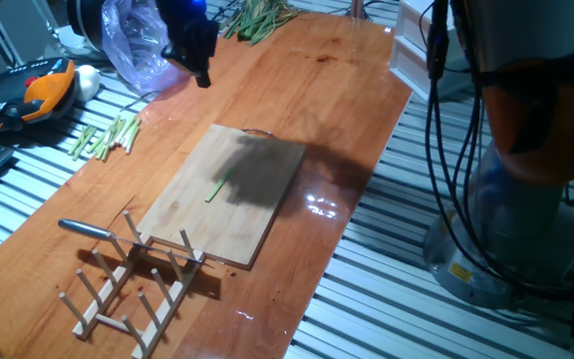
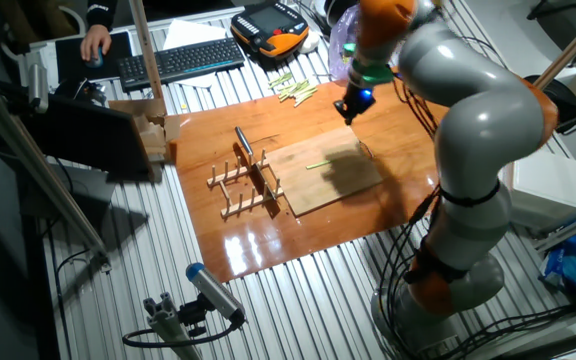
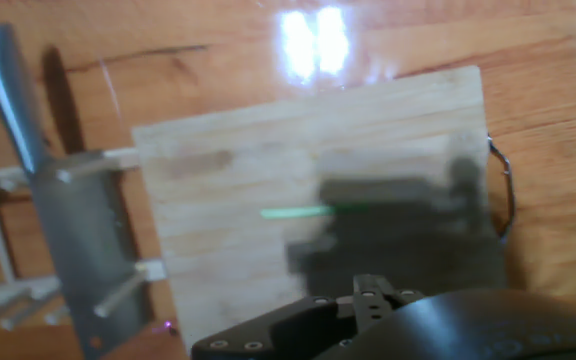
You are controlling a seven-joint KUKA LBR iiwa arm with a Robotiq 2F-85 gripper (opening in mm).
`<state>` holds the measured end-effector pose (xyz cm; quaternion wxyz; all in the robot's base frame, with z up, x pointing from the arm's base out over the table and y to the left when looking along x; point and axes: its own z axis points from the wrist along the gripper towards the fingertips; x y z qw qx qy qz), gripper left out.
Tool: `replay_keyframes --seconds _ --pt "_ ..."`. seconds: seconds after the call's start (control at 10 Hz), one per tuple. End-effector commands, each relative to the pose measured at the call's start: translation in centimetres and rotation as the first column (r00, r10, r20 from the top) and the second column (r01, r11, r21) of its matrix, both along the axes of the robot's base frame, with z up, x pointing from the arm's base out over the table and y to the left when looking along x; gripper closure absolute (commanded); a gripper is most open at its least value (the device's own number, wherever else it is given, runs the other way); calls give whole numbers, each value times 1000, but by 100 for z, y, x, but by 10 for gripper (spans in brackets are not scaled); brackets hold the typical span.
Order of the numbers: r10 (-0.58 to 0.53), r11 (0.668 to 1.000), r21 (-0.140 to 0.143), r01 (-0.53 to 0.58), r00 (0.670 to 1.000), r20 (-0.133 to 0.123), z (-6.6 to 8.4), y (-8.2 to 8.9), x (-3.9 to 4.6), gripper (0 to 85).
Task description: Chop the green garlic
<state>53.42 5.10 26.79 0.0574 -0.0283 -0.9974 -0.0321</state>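
Note:
The green garlic point(image 1: 216, 189) point(image 2: 317, 164) point(image 3: 308, 211) is one thin, bright green stalk lying flat on the wooden cutting board point(image 1: 182, 224) point(image 2: 340, 188) point(image 3: 218, 185). My gripper point(image 1: 202, 78) point(image 2: 349, 112) hangs well above the table, beyond the board's far end and apart from the stalk. Its fingers come together in a single dark tip with nothing between them. The hand view looks down on the board, with the gripper's shadow falling over the stalk's right end. A knife point(image 1: 88, 228) point(image 2: 243, 143) point(image 3: 78, 230) rests in a wooden rack point(image 1: 133, 284) point(image 2: 243, 190) beside the board.
A bunch of pale green stalk sections point(image 1: 108, 138) point(image 2: 293, 90) lies on the table left of the gripper. Leafy green stalks point(image 1: 257, 18) and a plastic bag point(image 1: 133, 40) sit at the far end. An orange pendant point(image 1: 38, 90) point(image 2: 273, 25) and a keyboard point(image 2: 183, 60) lie off the table.

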Motion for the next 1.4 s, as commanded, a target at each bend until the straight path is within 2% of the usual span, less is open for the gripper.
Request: replay_keyframes --seconds 0.0,0.1,0.2,0.3,0.5,0.6,0.7,0.8,1.0,1.1,1.2,1.3 --pt "-23 1000 -7 23 1000 20 -54 985 -44 850" --pt "-34 999 -33 35 998 45 -149 1152 -112 850" --pt "-42 998 -54 45 998 45 -215 1275 -182 850" --pt "-48 997 -50 50 998 42 -240 1317 -219 850" --pt "-33 998 -55 35 999 35 -242 1320 -222 850" --pt "-1 1000 -21 1 1000 13 -242 1320 -222 850" --pt "50 999 -6 -50 999 0 -242 1320 -222 850" --pt "82 996 18 -82 997 2 -242 1320 -222 850" --pt "157 987 26 -158 987 38 -242 1320 -222 850" --pt "173 982 68 -175 984 34 -242 1320 -222 850" --pt "159 984 74 -159 987 13 -242 1320 -222 850" --pt "149 988 37 -149 989 5 -242 1320 -222 850"
